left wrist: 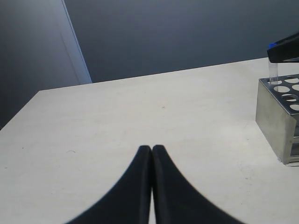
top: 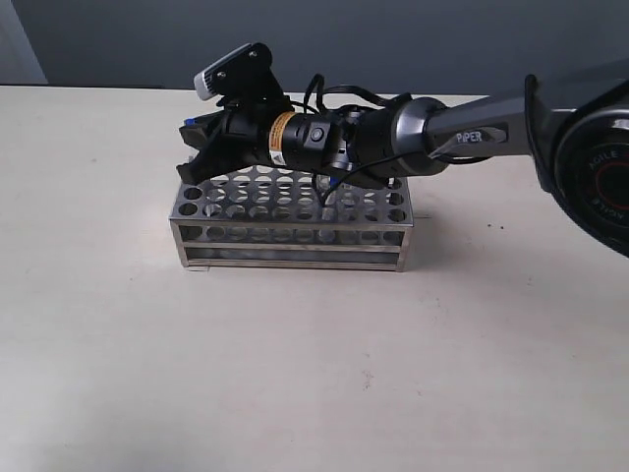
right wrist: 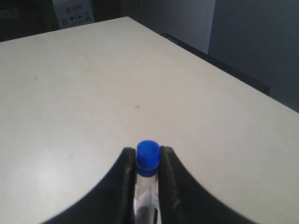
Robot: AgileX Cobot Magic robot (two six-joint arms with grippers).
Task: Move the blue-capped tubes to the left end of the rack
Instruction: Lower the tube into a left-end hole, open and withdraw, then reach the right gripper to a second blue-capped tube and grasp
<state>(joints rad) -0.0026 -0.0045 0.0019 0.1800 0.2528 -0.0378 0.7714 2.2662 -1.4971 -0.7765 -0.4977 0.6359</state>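
Gripping blue-capped tube (right wrist: 147, 159) at left edge of rack (top: 293, 258)

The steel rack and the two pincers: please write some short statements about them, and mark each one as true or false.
1. The right pincer is shut on a blue-capped tube. True.
2. The left pincer is wide open. False: its fingers are pressed together and hold nothing.
3. In the exterior view, the right arm reaches across the steel test-tube rack to its left end. True.
4. The rack lies tipped on its side. False: it stands upright on the table, with its holes facing up.
5. The left pincer touches the rack. False: it is apart from the rack, over bare table.
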